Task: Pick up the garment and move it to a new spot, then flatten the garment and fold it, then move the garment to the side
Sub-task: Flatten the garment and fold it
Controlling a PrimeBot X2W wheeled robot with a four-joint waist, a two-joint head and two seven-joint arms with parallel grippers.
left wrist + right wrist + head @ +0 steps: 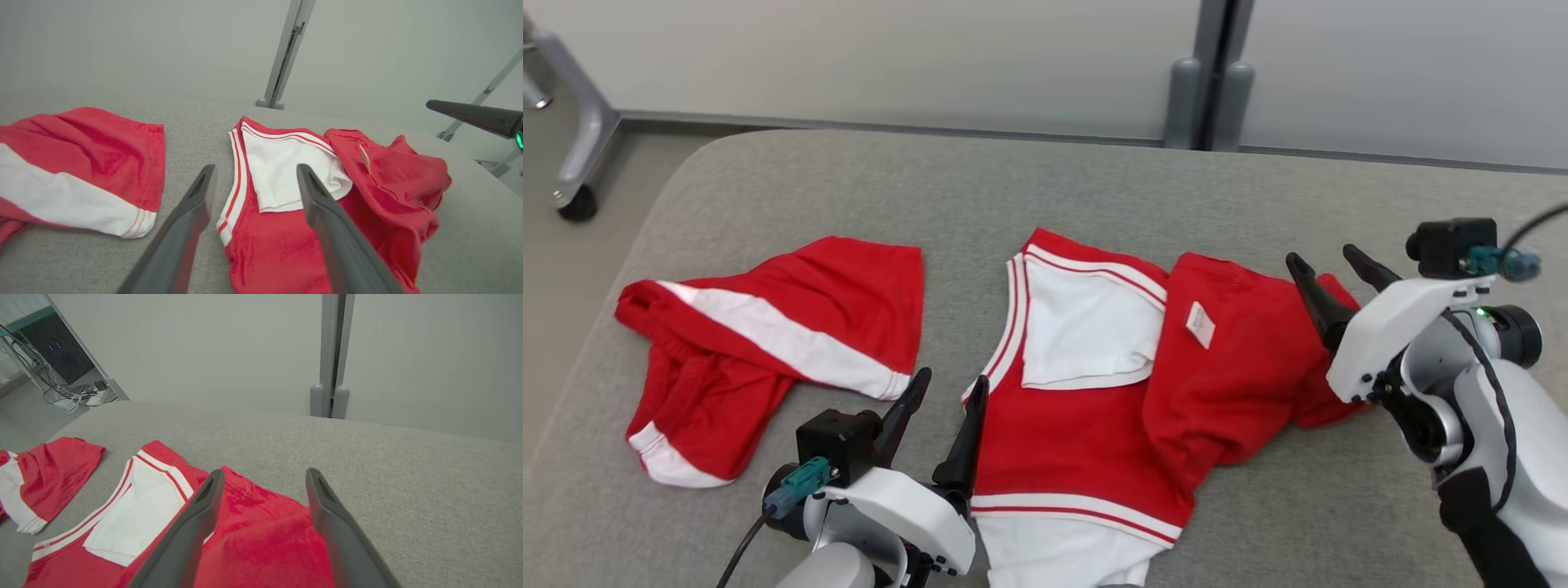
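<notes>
Just right of the red shorts, the jersey lies rumpled; my left gripper and right gripper hover, both spread wide and empty. Flattening, folding and shifting aside look undone.

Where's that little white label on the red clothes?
In the head view the white label lies right of centre on the crumpled red top, just right of its white panel and left of the right claw.
</notes>
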